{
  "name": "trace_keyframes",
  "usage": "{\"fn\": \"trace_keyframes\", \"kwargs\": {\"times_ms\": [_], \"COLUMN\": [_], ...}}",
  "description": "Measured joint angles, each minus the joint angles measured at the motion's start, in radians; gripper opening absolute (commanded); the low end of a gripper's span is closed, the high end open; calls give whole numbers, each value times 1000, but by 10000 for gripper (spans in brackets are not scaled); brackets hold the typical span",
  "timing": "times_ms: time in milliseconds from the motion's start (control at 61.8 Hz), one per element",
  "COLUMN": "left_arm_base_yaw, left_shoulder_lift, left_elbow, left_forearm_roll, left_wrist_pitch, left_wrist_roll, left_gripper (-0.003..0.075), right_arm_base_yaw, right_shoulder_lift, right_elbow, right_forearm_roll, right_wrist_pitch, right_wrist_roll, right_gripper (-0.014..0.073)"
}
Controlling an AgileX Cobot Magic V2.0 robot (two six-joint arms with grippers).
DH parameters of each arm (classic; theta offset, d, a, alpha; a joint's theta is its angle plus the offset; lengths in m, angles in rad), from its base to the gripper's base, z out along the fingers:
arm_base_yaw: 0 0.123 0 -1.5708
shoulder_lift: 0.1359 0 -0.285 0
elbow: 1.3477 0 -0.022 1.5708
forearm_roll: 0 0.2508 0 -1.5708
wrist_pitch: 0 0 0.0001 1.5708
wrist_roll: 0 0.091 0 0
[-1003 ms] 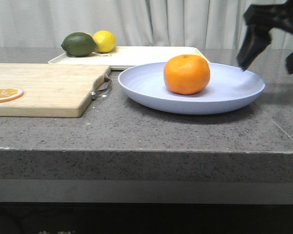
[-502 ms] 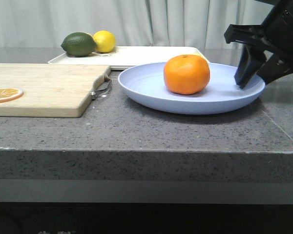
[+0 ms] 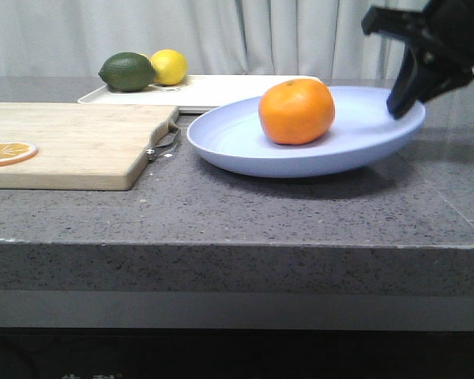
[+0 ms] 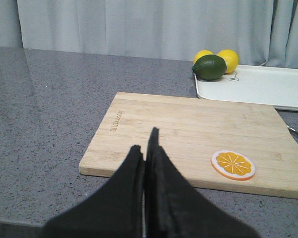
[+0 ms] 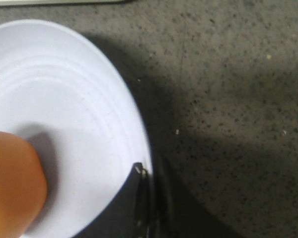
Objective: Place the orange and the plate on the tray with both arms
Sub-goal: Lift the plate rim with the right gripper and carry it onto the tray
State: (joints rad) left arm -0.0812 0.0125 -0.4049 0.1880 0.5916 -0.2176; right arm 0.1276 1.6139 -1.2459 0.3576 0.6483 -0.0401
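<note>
The orange (image 3: 296, 111) sits on the pale lavender-blue plate (image 3: 237, 138), a little left of the plate's middle. My right gripper (image 3: 400, 106) is shut on the plate's right rim, and that side is lifted off the counter so the plate tilts. In the right wrist view the rim (image 5: 139, 124) runs between the two fingers of the right gripper (image 5: 150, 171), with the orange (image 5: 12, 183) at the edge. The cream-white tray (image 3: 245, 91) lies behind the plate. My left gripper (image 4: 146, 144) is shut and empty, hovering short of the near edge of the wooden board.
A wooden cutting board (image 3: 71, 142) with an orange slice (image 3: 8, 151) lies on the left of the grey counter. A green avocado (image 3: 128, 71) and a yellow lemon (image 3: 169, 66) rest on the tray's left end. The counter's front edge (image 3: 221, 245) is close.
My right gripper came down onto the plate's right rim, shut on it and raised that side. The orange shifted slightly left on the tilted plate.
</note>
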Motion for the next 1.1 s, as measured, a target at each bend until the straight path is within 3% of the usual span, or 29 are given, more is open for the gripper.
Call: {"fn": "trace_keyframes", "kwargs": {"times_ms": [243, 453, 647, 906, 1100], "left_arm_base_yaw": [0, 0, 0, 0, 0], "left_shoulder_lift": [0, 0, 0, 0, 0], "left_elbow": [0, 0, 0, 0, 0], "left_forearm_roll": [0, 0, 0, 0, 0], "left_wrist_pitch": [0, 0, 0, 0, 0], "left_wrist_roll": [0, 0, 0, 0, 0], "left_gripper": [-18, -18, -18, -18, -18], "right_arm_base_yaw": [-11, -13, -13, -13, -13], "right_shoulder_lift": [75, 263, 498, 817, 961], "right_elbow": [-248, -574, -905, -1323, -1499], "right_forearm_roll": [10, 99, 192, 202, 202], "right_wrist_pitch": [170, 248, 266, 303, 289], "right_wrist_roll": [-11, -11, 3, 62, 89], "right_gripper": [-68, -67, -60, -60, -60]}}
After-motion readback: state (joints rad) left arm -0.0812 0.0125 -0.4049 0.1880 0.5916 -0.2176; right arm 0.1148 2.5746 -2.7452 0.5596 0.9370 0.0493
